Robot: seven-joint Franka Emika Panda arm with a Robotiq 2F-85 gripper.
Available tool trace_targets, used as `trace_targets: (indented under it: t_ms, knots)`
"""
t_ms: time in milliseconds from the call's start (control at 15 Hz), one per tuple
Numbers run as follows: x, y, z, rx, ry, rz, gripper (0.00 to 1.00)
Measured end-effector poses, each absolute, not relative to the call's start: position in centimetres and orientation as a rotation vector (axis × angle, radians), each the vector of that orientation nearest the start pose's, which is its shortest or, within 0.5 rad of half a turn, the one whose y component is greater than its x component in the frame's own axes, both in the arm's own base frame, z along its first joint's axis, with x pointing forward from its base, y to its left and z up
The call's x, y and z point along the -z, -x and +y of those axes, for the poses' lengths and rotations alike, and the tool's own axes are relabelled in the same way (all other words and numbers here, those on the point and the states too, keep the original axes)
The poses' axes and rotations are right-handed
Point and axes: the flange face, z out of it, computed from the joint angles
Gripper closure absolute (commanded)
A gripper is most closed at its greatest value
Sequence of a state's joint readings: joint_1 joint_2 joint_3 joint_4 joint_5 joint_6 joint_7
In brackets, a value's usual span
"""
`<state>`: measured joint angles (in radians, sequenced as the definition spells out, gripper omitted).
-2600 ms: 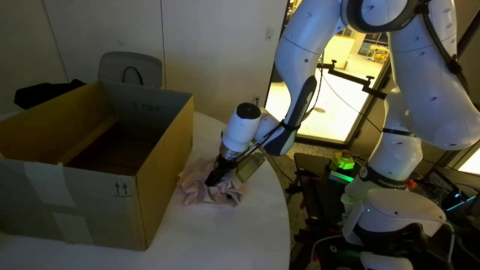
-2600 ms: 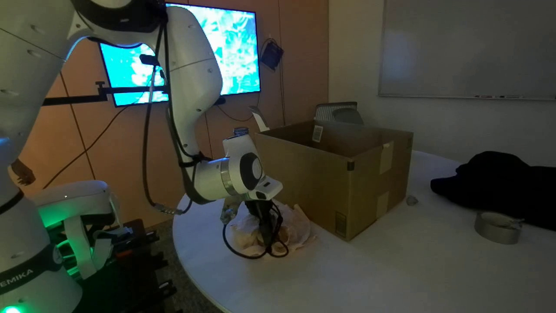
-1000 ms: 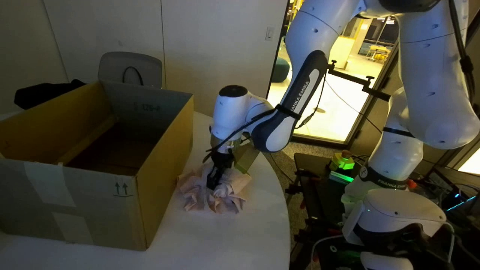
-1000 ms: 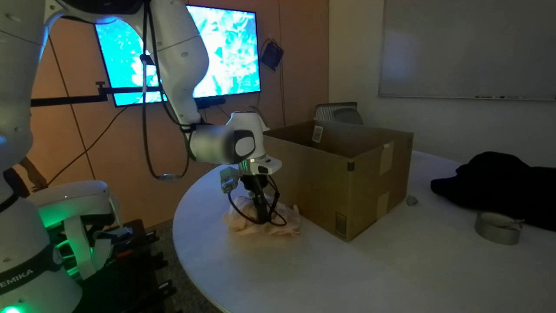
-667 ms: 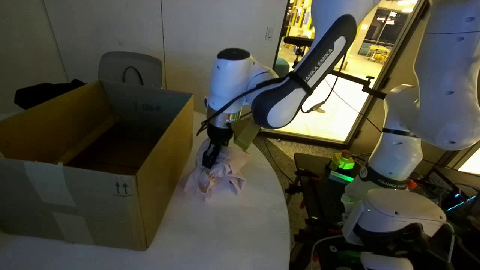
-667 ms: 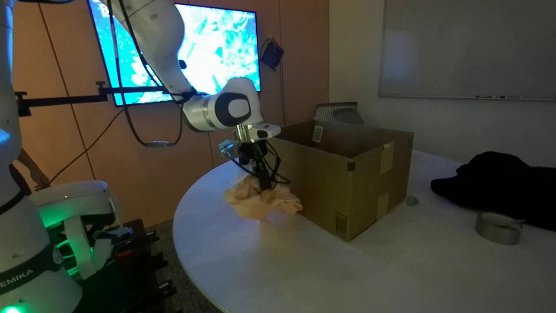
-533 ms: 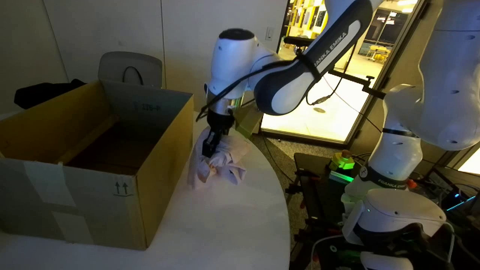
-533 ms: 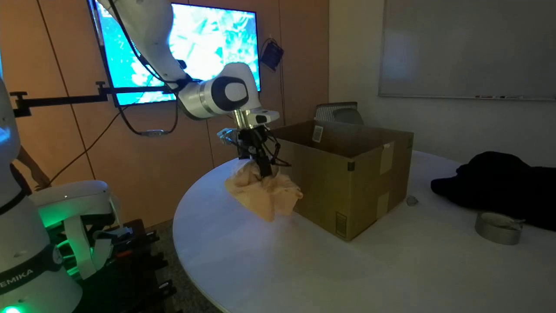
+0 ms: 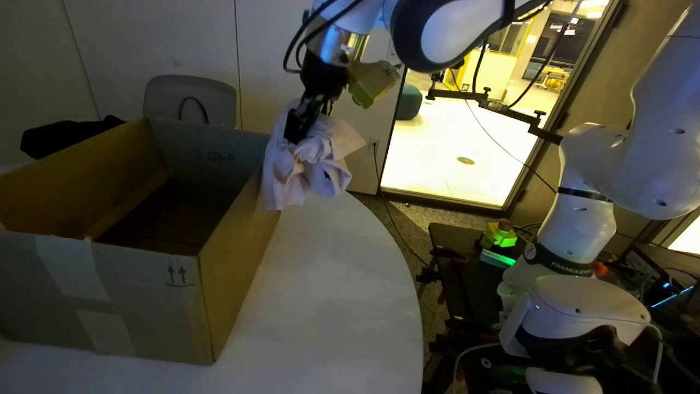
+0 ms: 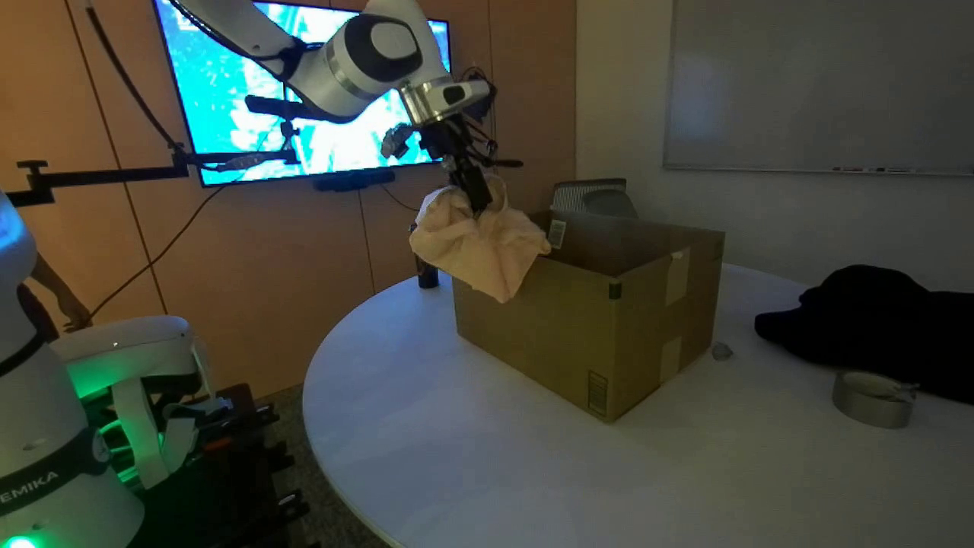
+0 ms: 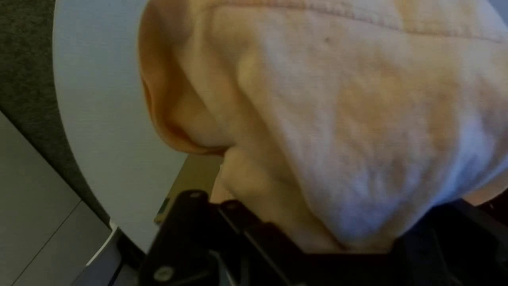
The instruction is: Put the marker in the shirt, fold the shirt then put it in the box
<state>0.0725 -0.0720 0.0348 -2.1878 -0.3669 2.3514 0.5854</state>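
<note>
The pale pink shirt [image 9: 314, 158] is bunched up and hangs off the table from my gripper [image 10: 478, 204], whose black fingers pinch its upper part. It fills most of the wrist view, where the cloth [image 11: 337, 119] runs down between the dark jaws. The shirt's lower end overlaps the rim of the cardboard box [image 10: 548, 335] in both exterior views; whether it touches the wall I cannot tell. My gripper [image 9: 298, 128] stands above rim height, on the robot's side of the box. No marker can be made out; a small dark spot [image 9: 327, 175] shows in a fold.
The box has an open top and tall walls, its floor [image 9: 169, 213] dark. Beyond it lie a black garment [image 10: 875, 327], a roll of tape [image 10: 873, 399] and a small grey lump [image 10: 721, 351]. A dark upright object [image 10: 428, 272] stands by the table's far edge.
The shirt was a heap on the table beside the box, with my gripper down in it. Both have risen together, and the shirt now hangs at rim height, its folds drooping.
</note>
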Motion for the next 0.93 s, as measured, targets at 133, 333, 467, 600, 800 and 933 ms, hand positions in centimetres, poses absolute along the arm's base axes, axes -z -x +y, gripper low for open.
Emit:
trace_targets:
  t_ms: [133,333,467,600,800,933]
  knots:
    - [-47.5,-54.6,4.8,0.635,3.242,0.483,0.92]
    - [-51.0,-56.0,4.7,0.773,3.181,0.608,0.91]
    - [-52.4,-57.3,5.2,0.852,3.151,0.672,0.90]
    - [-52.5,-59.1,6.4,0.898,3.140,0.693,0.91]
    - [-50.6,-62.4,8.9,0.896,3.152,0.662,0.91]
    - [-48.8,-64.7,10.6,0.864,3.170,0.633,0.90]
